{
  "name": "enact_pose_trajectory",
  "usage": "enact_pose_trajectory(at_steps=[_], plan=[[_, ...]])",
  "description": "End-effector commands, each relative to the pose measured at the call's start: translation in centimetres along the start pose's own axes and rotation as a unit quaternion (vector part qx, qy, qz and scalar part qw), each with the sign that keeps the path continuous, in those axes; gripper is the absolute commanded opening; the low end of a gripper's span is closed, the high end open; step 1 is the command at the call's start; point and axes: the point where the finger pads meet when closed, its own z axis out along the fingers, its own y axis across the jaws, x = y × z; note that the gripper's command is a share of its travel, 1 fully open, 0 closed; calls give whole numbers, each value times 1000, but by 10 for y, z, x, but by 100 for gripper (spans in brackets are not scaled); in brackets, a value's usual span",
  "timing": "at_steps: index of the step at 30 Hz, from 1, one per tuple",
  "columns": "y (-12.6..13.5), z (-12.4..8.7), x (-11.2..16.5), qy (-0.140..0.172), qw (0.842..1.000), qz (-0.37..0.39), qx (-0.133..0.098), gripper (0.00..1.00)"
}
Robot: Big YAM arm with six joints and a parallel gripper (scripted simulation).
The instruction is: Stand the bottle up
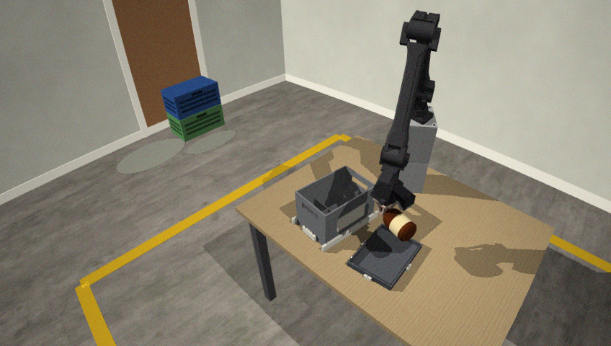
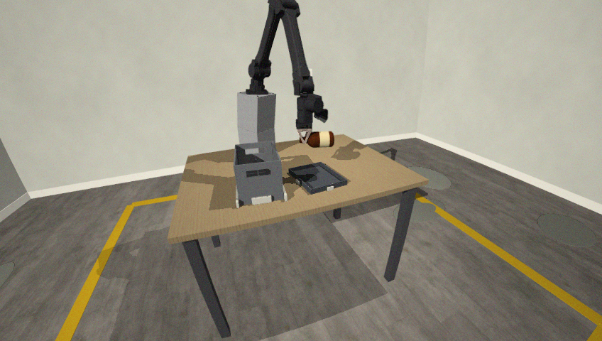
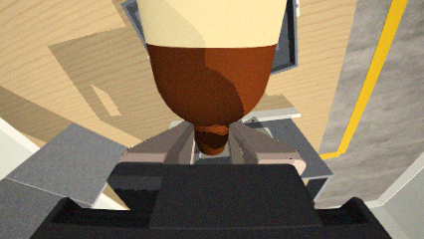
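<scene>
exterior view – gripper (image 2: 303,139) points down, gripping bottle (image 2: 321,138) neck – lying level.

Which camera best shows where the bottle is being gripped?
The wrist view: the end effector pinches the bottle by its neck. The top and exterior views show the whole bottle held sideways above the tray, the grip tiny.

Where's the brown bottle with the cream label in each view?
Top: brown bottle with cream label, right of centre, held by its neck above the dark grey tray's far edge.
Exterior: upper centre, lying level, off the table.
Wrist: top centre, neck between the jaws.
Shared landmark: the tray.
</scene>
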Motion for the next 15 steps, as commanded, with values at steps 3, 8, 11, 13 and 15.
enact_pose_trajectory(at_steps=[3, 8, 11, 13, 15], plan=[[-12, -16, -3, -10, 999, -51, 13, 0], [-12, -16, -3, -10, 997, -81, 13, 0], [-12, -16, -3, -10, 996, -88, 13, 0], [-12, -16, -3, -10, 996, -90, 13, 0], [-12, -16, -3, -10, 996, -92, 13, 0]])
